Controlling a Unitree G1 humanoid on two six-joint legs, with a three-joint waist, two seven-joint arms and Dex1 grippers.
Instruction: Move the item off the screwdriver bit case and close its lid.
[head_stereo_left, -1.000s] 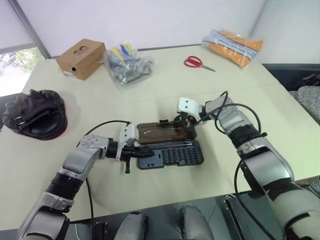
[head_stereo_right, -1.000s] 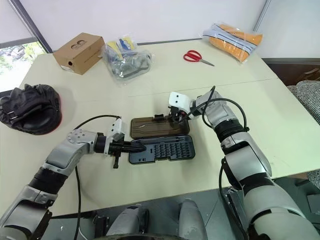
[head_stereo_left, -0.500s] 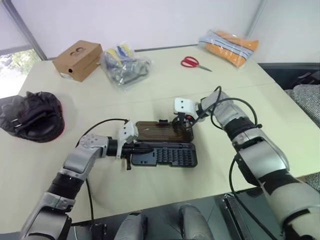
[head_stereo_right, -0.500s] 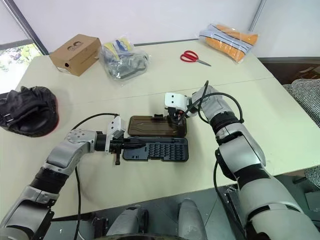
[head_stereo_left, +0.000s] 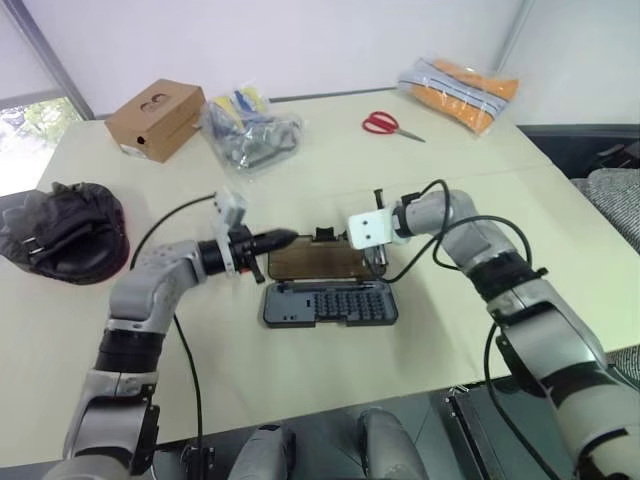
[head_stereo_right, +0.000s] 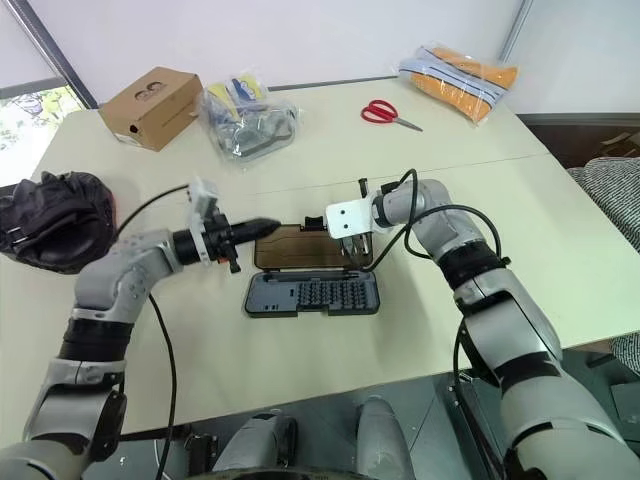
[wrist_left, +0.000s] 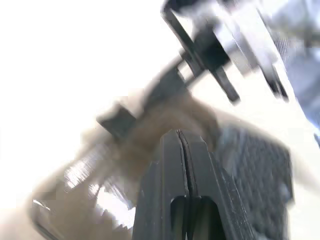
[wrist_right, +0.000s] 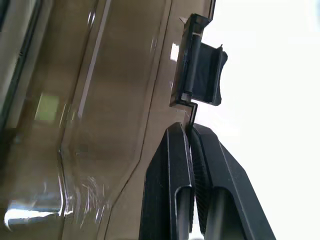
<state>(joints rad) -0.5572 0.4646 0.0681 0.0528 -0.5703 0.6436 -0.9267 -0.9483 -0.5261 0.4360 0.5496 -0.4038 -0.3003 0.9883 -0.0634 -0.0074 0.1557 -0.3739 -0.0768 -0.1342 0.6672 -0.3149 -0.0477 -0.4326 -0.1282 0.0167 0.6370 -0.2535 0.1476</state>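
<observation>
1. The screwdriver bit case (head_stereo_right: 312, 295) lies open near the front middle of the bench (head_stereo_right: 560, 250); its grey tray is toward the robot and the lid (head_stereo_right: 315, 245) lies flat behind it, joined along the hinge.
2. The item (head_stereo_right: 50, 220), the black padded mitt, sits far to the left on the bench, well apart from the case; I judge this part of the task as done, and only the closing is left.
3. The right hand (wrist_right: 192, 145) has its two fingers pressed together above the far edge of the lid, just beside the small black latch (wrist_right: 202, 75); it is not holding the thin rim.
4. The left hand (head_stereo_right: 262, 228) is closed with nothing in it, above the left end of the lid.
5. The lid looks like thin, stiff, smooth plastic; it should be light but slippery, so a pinch may slide off.
6. The best place to hold is the far edge near the latch, away from the hinge, so the lid turns easily; the light case could shift on the bench, so the tray may need steadying.
7. The latch probably needs a firm press at the end.
</observation>
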